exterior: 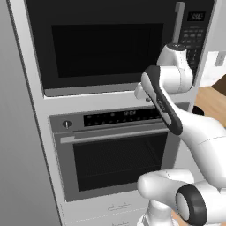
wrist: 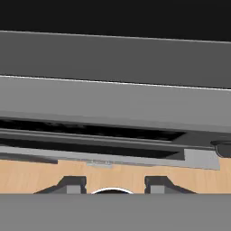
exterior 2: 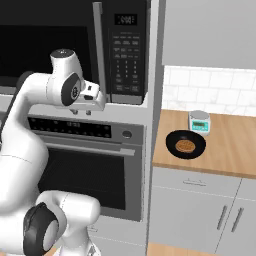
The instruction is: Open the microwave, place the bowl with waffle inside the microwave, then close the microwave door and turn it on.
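Note:
The microwave [exterior: 106,48] is built in above the oven, its microwave door [exterior 2: 45,50] closed. The door's grey vertical handle [exterior 2: 98,50] runs beside the keypad [exterior 2: 125,55]. My hand [exterior 2: 92,97] is held just below that handle, at the door's lower strip [exterior: 88,90]. In the hand view my gripper [wrist: 113,184] is open, with nothing between the fingertips [wrist: 72,182]. The black bowl [exterior 2: 185,145] holding the orange-brown waffle [exterior 2: 185,146] sits on the wooden counter [exterior 2: 235,150] to the right, apart from the gripper.
The oven [exterior: 114,154], with a horizontal handle [exterior: 110,134] and a dark control panel [exterior 2: 70,127], is directly under the microwave. A small white and teal device [exterior 2: 200,121] stands behind the bowl. Grey drawers [exterior 2: 200,210] sit under the counter.

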